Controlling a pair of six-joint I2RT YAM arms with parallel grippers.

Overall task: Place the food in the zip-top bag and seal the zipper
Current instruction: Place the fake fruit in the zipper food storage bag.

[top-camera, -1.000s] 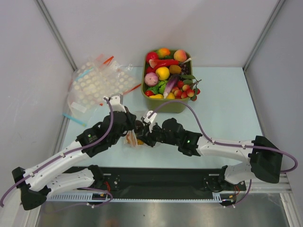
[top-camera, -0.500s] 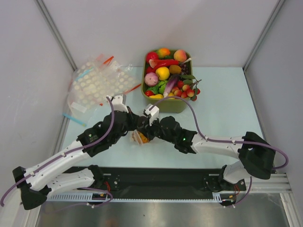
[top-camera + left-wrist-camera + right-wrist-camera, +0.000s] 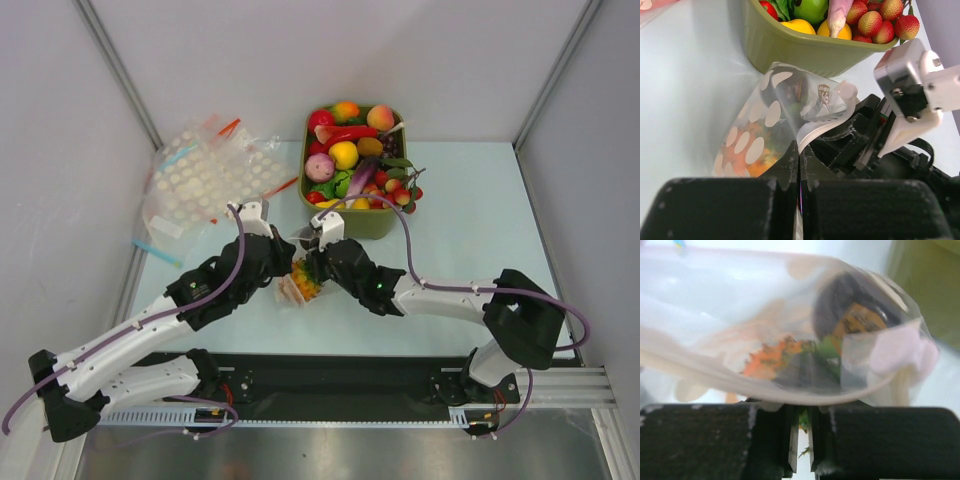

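Right gripper [image 3: 801, 412] has slid forward beside left gripper [image 3: 800, 157]; both are clamped on the clear dotted bag [image 3: 300, 283] mid-desk, by the green bin [image 3: 805, 52]. Left's on the pale zipper [image 3: 815, 131]. Only the wrist cams show the purple piece [image 3: 840, 300] inside.

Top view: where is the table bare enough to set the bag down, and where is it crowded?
Free: the table between the bin and the right wall, beyond the right arm. Crowded: in front of the bin, where the left gripper and right gripper hold the bag, and far left, at the heap.
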